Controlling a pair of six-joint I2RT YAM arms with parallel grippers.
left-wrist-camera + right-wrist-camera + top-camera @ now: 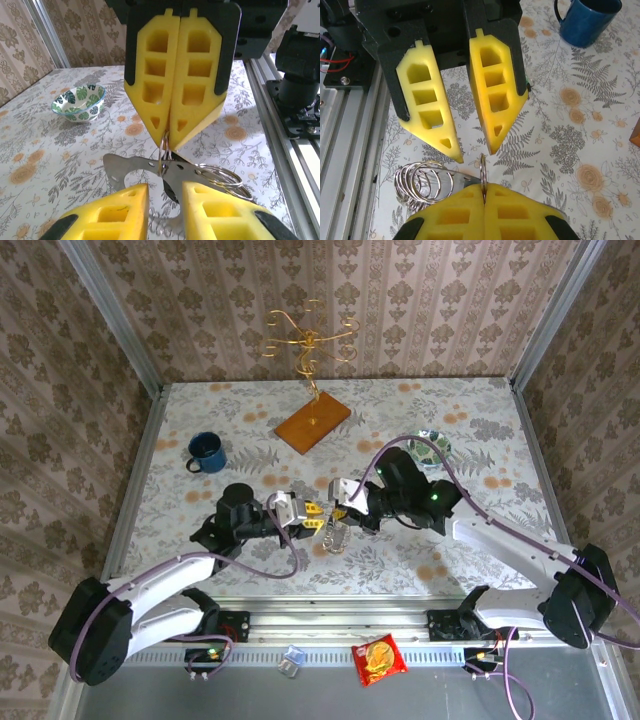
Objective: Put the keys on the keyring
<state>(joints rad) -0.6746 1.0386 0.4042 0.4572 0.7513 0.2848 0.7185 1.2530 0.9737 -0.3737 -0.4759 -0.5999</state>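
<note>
Threading step, I judge. R jaws pinch the thin silvery metal keyring (pixel 483 167) edge-on, near bench centre toward 6 o'clock; L jaws narrowly parted, empty. Flat silvery metal piece (pixel 127 167), maybe key, touches ring. Next: L must grip it.

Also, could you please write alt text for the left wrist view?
The right end effector, shut, pinches a thin metal ring edge-on just above the open left end effector. A cluster of silvery rings is beside it, a leaf-patterned bowl behind.

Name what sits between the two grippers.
A thin metal ring, pinched by the right gripper, with a cluster of rings beside it, seen from the right wrist.
</note>
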